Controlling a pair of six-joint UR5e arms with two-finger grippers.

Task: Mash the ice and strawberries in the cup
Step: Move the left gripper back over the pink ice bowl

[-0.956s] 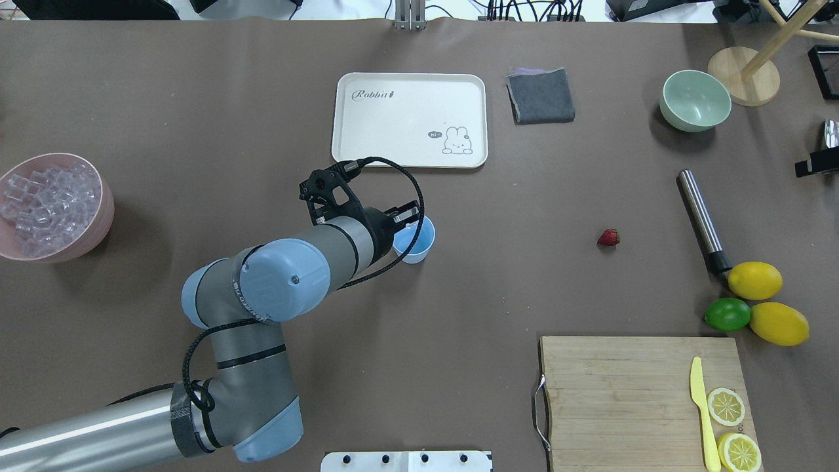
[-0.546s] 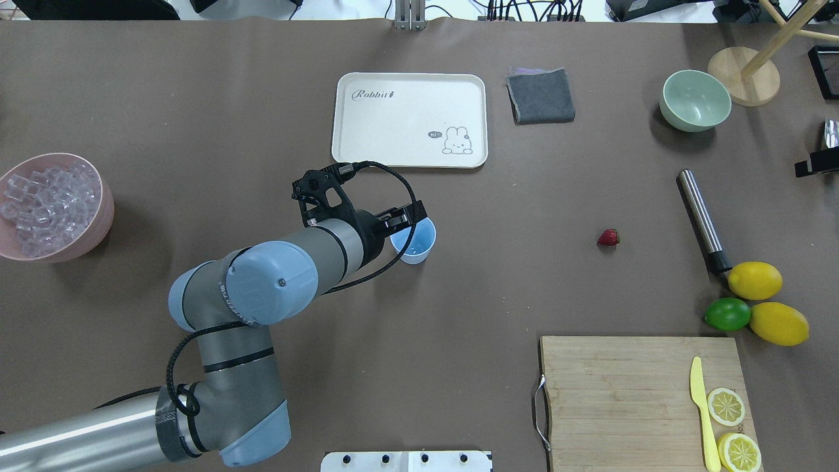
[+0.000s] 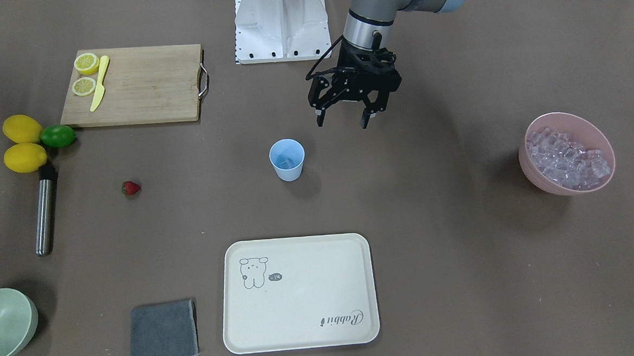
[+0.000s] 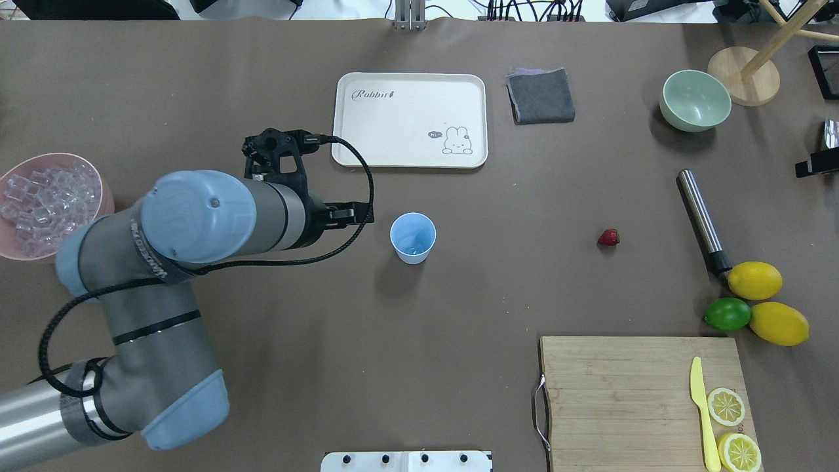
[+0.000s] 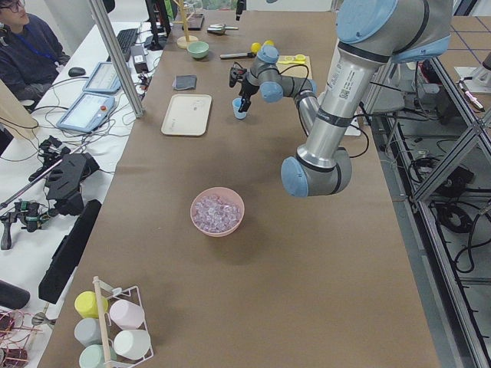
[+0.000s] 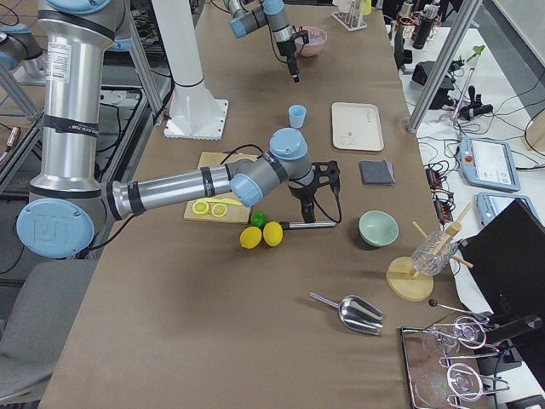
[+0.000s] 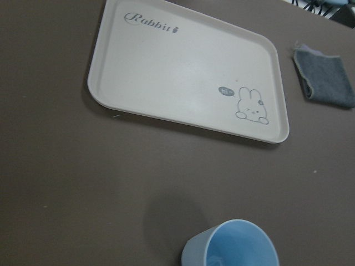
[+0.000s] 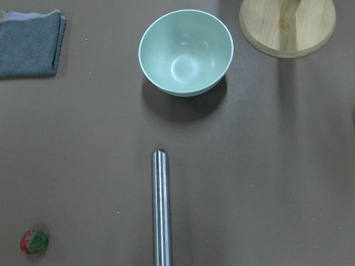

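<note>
Black left jaws stand spread and empty, raised over the worktop [image 3: 433, 221], near the cup [image 3: 287, 159] but apart from it. Cup upright, mid-worktop; something pale and glossy at its bottom, probably a cube. The ice [image 3: 565, 157] fills the pink bowl [image 3: 562, 115], well apart toward the robot's left. The strawberry [image 3: 131, 188] lies bare on the worktop, well apart the other way, near the steel rod [image 3: 44, 214]. The right jaws hang over that rod; released, spread wide.

Risks, judged: light cup may tip or skid if the jaws clip its rim; glossy cubes may slip from a pinch; strawberry may roll or bruise.

Surface: brown matte sheet [image 4: 196, 78], flat, no raised edge visible. Room: lab, a seated person [image 5: 23, 46] alongside
</note>
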